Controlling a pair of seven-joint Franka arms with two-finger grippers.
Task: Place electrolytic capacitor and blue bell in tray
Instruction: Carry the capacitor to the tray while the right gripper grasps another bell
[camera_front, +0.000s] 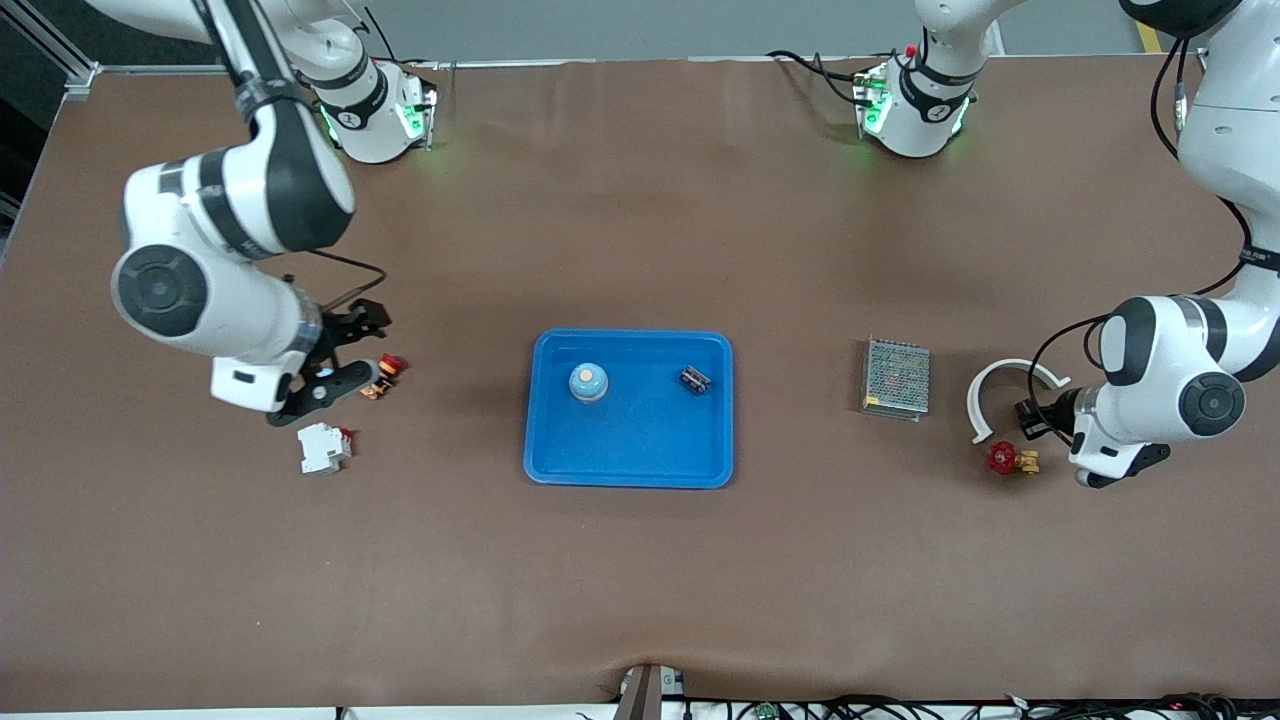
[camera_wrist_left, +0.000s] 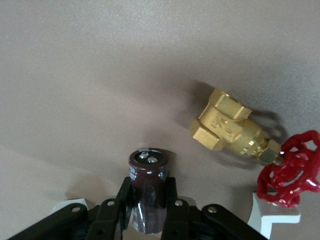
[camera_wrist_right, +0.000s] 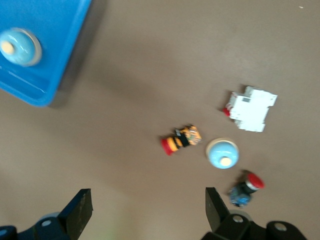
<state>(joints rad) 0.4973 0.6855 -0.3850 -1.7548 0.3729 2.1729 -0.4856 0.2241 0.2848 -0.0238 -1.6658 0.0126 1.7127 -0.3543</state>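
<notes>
The bright-blue tray (camera_front: 640, 440) sits mid-table, and its corner (camera_wrist_right: 45, 60) shows in the right wrist view. In it stand a blue bell (camera_front: 588, 381) and a small dark capacitor (camera_front: 695, 380). My left gripper (camera_front: 1030, 420) is low at the left arm's end of the table. It is shut (camera_wrist_left: 148, 200) on a dark brown electrolytic capacitor (camera_wrist_left: 148, 172). My right gripper (camera_front: 355, 350) hangs open (camera_wrist_right: 147, 210) over the table at the right arm's end. A second blue bell (camera_wrist_right: 222, 153) lies on the table there, apart from that gripper.
A brass valve (camera_wrist_left: 227, 131) with a red handwheel (camera_front: 1003, 458) and a white curved piece (camera_front: 1005, 372) lie by the left gripper. A metal mesh box (camera_front: 896, 378) sits toward the tray. A white breaker (camera_front: 323, 447), a red button (camera_front: 390, 365) and an orange part (camera_wrist_right: 181, 139) lie near the right gripper.
</notes>
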